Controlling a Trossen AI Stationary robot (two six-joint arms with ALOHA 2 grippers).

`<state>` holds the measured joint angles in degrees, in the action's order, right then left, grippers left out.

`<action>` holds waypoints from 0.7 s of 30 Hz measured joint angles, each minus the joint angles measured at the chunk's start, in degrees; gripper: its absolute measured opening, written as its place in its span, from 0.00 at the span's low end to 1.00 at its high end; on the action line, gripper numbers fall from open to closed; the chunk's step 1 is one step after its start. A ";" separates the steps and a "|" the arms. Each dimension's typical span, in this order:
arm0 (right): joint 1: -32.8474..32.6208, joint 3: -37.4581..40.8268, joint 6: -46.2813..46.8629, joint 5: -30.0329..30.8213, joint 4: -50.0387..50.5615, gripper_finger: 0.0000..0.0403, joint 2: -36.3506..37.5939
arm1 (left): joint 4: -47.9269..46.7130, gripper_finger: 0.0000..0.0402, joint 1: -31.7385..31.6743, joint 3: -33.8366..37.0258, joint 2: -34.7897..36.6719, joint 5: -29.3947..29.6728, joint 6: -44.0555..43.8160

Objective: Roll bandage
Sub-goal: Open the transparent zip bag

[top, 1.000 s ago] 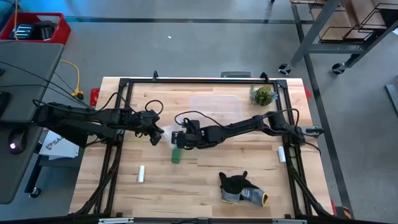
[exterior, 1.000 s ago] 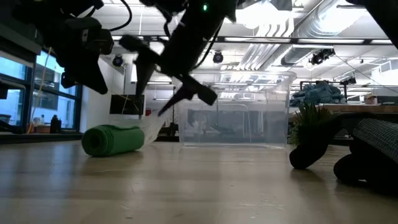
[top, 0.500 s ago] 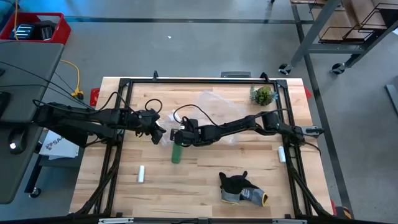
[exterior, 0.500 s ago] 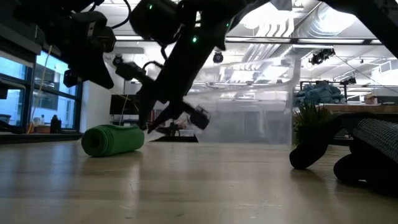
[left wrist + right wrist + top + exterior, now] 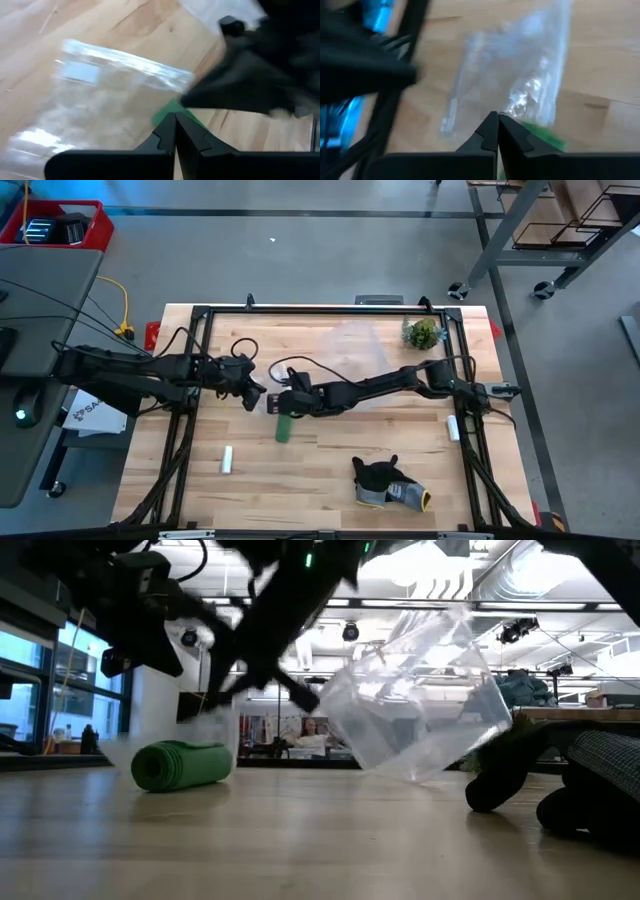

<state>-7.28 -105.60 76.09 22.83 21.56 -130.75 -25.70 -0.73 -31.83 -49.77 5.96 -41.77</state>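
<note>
The bandage (image 5: 284, 427) is a compact green roll lying on its side on the table, also seen in the low view (image 5: 181, 764). My right gripper (image 5: 274, 402) hangs just beyond its far end, shut on a clear plastic bag (image 5: 420, 705). My left gripper (image 5: 254, 394) is shut and hovers just left of the right one, above the table. In the left wrist view the bag (image 5: 100, 95) spreads out under and beyond the left gripper's shut fingers (image 5: 175, 125), with a bit of the bandage (image 5: 170, 109) behind them. My right gripper pinches the clear bag at an edge (image 5: 512, 111) between its two fingers, which come level from the table's right. A separate clear plastic box is farther to the right, tilted up and mostly off the table. I cannot tell whether my left gripper touches the bag film beneath it.
A white cylinder (image 5: 227, 461) lies near the front left and another (image 5: 452, 428) by the right rail. A dark grey glove (image 5: 388, 483) lies at the front right. A small plant (image 5: 423, 333) stands at the far right.
My right gripper has shut and gone a little toward the table's left edge. The clear plastic box, which stood on the far middle of the table, has shifted a little to the right and tipped up off the table. The bandage roll has stayed in place.
</note>
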 joint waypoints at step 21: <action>-9.16 -0.02 -22.34 -17.45 14.15 0.00 14.22 | 9.50 0.08 3.85 -0.07 3.89 -9.47 -2.92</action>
<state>-16.44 -105.61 53.75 5.38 35.71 -116.53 -16.21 3.12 -31.90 -45.88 -3.50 -44.69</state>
